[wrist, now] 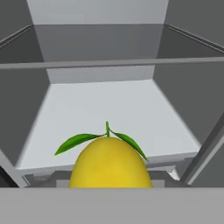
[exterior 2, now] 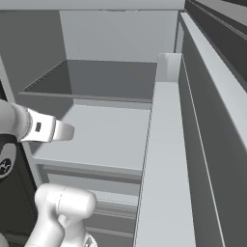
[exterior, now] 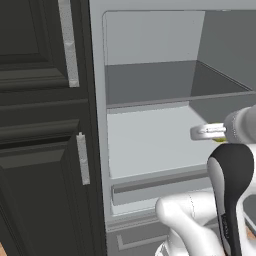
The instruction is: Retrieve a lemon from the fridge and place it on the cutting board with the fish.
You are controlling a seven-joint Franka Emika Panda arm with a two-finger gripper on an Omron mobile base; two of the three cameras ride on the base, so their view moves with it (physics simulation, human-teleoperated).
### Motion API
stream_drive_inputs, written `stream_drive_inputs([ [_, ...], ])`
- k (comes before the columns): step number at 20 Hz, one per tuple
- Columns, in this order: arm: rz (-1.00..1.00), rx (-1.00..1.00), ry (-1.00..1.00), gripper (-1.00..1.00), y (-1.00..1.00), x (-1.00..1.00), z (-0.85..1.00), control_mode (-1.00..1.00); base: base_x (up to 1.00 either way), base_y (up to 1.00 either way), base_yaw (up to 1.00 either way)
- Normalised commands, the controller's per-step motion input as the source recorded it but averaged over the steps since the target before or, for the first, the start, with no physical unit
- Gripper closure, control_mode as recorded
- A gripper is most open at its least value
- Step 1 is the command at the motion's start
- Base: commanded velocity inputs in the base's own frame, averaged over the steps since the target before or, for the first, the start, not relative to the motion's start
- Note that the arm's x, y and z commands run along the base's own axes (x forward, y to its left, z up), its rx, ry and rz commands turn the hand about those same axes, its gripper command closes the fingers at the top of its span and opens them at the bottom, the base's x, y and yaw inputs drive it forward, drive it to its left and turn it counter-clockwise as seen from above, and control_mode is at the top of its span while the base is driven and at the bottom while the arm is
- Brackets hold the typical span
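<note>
The lemon (wrist: 110,162) sits low and centred in the hand view, right at the hand, its long axis running away from the camera toward the back of the fridge (exterior: 150,145). Its stem end points into the fridge, with a short green stem and two green leaves (wrist: 76,141) spreading left and right from it. The near end of the lemon is cut off at the bottom of that view, so the fingertips are hidden behind it and I cannot tell from the pictures whether the gripper (exterior: 200,132) is clamped on the fruit or merely close around it. In the left base view a sliver of yellow (exterior: 219,139) shows just under the pale hand, at the open front of the fridge, level with the lower shelf (exterior: 150,140); the rest of the fruit is hidden by the arm's wrist. In the right base view the hand (exterior 2: 60,131) reaches in from the left over the same shelf, and the lemon itself cannot be made out there. The upper shelf (wrist: 109,63) crosses above, with a dark grey space over it. The open fridge door (exterior 2: 166,159) stands along the right side, its inner ledge running toward the camera. To the left of the fridge are black panelled cabinets (exterior: 40,150) with silver handles (exterior: 82,159). The arm's dark elbow and white links fill the lower right of the left base view, covering part of the fridge's bottom drawer front (exterior: 155,187).
</note>
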Motion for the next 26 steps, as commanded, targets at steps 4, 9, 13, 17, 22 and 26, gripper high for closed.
stream_drive_inputs([
  [4,0.0,0.0,0.0,1.0,0.0,0.0,-0.03,-1.0,0.0,0.0,0.0],
  [9,0.0,0.0,0.0,1.0,0.0,0.0,0.0,-1.0,0.0,0.0,0.0],
  [13,0.0,0.0,0.0,1.0,0.0,0.0,0.0,-1.0,0.0,0.0,0.0],
  [17,0.0,0.0,0.0,1.0,0.0,-0.02,0.0,1.0,-0.11,0.0,0.0],
  [22,0.0,0.0,0.0,1.0,0.0,0.0,0.0,1.0,-0.54,0.08,-0.1],
  [26,0.0,0.0,0.0,1.0,0.0,0.0,0.0,1.0,-0.61,0.33,-0.25],
])
